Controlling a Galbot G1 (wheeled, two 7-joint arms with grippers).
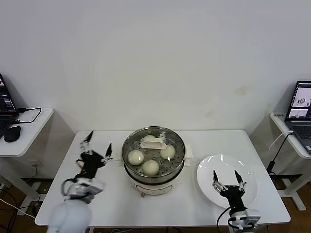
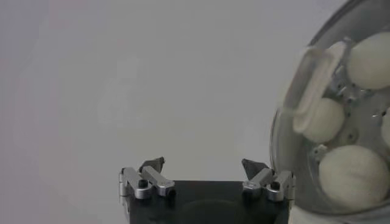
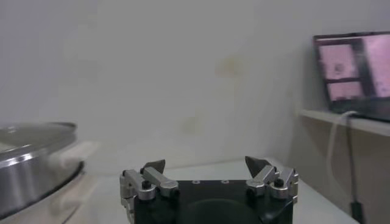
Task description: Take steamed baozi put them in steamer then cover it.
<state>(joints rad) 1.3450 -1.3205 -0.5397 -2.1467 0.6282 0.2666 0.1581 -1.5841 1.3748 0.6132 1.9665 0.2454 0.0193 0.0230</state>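
The steamer (image 1: 153,160) sits mid-table on the white table (image 1: 112,199), and the cover (image 1: 153,145) is on top of it, glass dome seated on the steel rim. Through the glass the head view shows three steamed baozi (image 1: 150,167) clearly (a fourth lies mostly hidden under the cover's cream handle (image 1: 153,142), so only a sliver shows). That handle is a long bar, and its long axis runs across the table, side to side.

The left gripper (image 1: 96,150) hovers just beside the steamer on the robot's left, fingers spread wide and pinching nothing. In the left wrist view the gripper (image 2: 204,165) has the pot's rim close by one fingertip, though whether they touch is hard to tell.

The right gripper (image 1: 229,180) hangs over the white plate (image 1: 209,171), well apart from the steamer, jaws spread and holding nothing. In the right wrist view the gripper (image 3: 207,165) sees only the steamer's edge (image 3: 30,164), cut off at the frame.
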